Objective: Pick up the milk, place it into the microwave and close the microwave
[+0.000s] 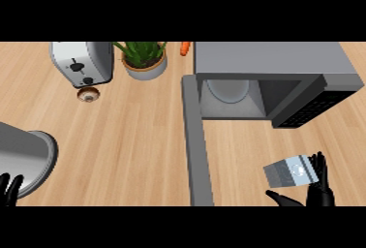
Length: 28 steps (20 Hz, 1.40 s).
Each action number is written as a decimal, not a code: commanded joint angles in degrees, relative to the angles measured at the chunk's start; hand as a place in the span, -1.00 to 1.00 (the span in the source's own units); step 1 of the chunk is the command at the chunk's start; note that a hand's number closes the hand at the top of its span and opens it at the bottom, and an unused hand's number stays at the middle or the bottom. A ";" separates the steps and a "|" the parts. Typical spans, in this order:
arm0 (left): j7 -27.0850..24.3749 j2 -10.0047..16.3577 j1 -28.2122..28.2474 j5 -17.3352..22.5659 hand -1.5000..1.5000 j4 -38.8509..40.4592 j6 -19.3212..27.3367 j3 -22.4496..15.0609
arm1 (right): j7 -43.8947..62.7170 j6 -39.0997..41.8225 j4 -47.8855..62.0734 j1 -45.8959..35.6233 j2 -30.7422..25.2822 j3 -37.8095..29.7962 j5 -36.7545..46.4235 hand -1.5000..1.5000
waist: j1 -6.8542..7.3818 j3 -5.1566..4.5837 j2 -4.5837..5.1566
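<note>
Right hand (319, 193), black, at lower right: fingers straight and pointing up, thumb spread out to its left, so wide open, nothing gripped. Small grey-white milk carton (289, 173) lies tilted on the light wooden table (121, 140), just left of the fingers and above the thumb, in the crook between them; can't tell if it touches. Left hand (8, 190) rests open at the lower left edge, fingers up. Just beyond the left hand, a big round grey metal pot (27, 157), partly cut off by the frame.

Left of the right hand and the carton, the long grey microwave door (198, 145) stands swung open, running from near edge up to the oven. Beyond the right hand, grey box microwave (271, 58), cavity open, round glass turntable (229, 89) inside, black control panel (314, 106) on its right. Carton is outside the oven, well apart from it.

Far left of the right hand: small brown round thing (88, 94), silver toaster (82, 63), green potted plant (143, 60), orange carrot (185, 47).
</note>
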 commanded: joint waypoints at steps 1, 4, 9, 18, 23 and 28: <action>0.01 0.98 -4.60 2.21 -1.00 4.11 -0.76 3.37 | -6.85 2.57 7.75 -4.06 -1.90 -2.88 -0.94 -1.00 | -0.10 0.01 0.06; 0.90 2.26 -3.05 5.54 -1.00 2.49 -2.49 5.83 | -6.48 4.53 5.52 -2.71 -0.90 -2.40 -1.76 -1.00 | -0.09 -0.01 -0.01; 1.59 1.19 -1.50 2.78 -1.00 1.42 -1.96 2.79 | -9.04 8.69 7.32 -5.15 1.39 -2.82 -3.36 1.00 | 0.15 0.05 0.03; 0.93 0.59 -5.58 0.69 -1.00 3.62 0.30 3.03 | -5.44 16.02 1.56 -5.34 1.61 -1.67 -6.52 1.00 | -0.52 -0.01 0.03; 1.57 1.23 -1.90 3.07 -1.00 1.38 -2.12 3.62 | -3.61 22.60 -5.46 1.22 0.46 3.47 -5.44 1.00 | -0.75 -0.05 -0.16; 0.05 -0.03 0.95 2.79 -1.00 0.00 -2.95 2.77 | 8.84 22.16 -4.14 -10.67 -1.63 6.55 -4.79 1.00 | 0.87 0.01 0.00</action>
